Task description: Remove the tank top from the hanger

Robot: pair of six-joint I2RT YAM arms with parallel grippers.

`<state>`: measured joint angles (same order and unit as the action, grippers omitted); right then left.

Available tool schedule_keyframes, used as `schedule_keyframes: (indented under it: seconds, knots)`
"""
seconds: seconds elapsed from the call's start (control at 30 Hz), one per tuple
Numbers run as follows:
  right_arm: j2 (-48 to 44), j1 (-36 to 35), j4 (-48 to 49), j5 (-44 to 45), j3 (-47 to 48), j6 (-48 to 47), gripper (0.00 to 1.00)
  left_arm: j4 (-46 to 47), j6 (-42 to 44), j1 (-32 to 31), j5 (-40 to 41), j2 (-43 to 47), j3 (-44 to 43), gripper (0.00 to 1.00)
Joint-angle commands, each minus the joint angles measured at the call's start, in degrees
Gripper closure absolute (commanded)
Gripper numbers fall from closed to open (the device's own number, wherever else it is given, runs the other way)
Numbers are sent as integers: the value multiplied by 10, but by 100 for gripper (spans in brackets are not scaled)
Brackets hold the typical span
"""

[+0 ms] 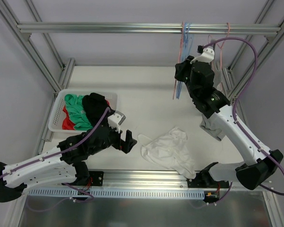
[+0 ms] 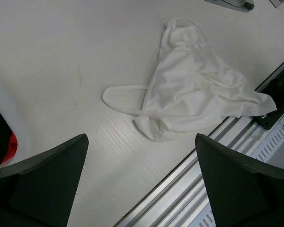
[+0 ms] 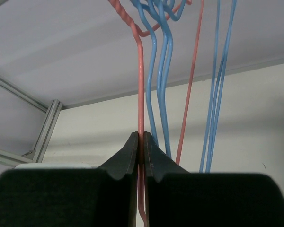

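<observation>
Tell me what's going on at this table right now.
The white tank top is already off its hanger and lies crumpled on the table. The right gripper is shut on a red wire hanger that hangs from the top rail among blue hangers. The left gripper is open and empty, over the table just short of the tank top. A white basket of other clothes sits at the left.

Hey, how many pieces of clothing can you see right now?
5: white tank top on the table; grey garment hanging at the right; green garment, red garment and black garment heaped in the basket at left. More may be hidden underneath.
</observation>
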<state>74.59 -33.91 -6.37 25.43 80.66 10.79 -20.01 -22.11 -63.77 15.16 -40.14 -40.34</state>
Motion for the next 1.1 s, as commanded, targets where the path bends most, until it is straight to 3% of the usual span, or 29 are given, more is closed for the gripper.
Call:
schedule_keyframes:
  seconds: [0.0,0.03,0.07,0.1,0.13,0.27,0.3,0.37,0.63,0.8,1.07]
  knots:
    - [-25,10,26,-1,-2,15,100,10,-14,-1,-3,-9,-1,1]
    - [-26,14,25,-5,-2,15,99,11,-14,-1,-2,-16,-2,1]
    - [-30,17,23,-21,-2,15,92,13,-17,-1,2,-20,-3,1]
    - [-30,18,22,-35,-3,15,65,15,-18,-1,4,-27,-4,1]
    - [-37,20,22,-67,-2,14,53,22,-21,-1,5,-41,-7,1]
    - [-67,20,-15,-129,1,12,32,57,-22,-1,-29,-91,-17,1]
    - [-77,21,-28,-139,1,9,17,65,-23,-1,-40,-113,-20,1]
    - [-112,20,-68,-168,-4,5,1,90,-23,-7,-57,-138,-25,1]
    - [-316,20,-267,-224,-74,-81,0,120,31,-86,-46,-323,-90,1]
    - [-487,20,-355,-216,-125,-89,1,116,65,-94,-49,-458,-169,1]
    - [-538,20,-419,-305,-90,-108,1,101,101,-95,-68,-656,-287,1]
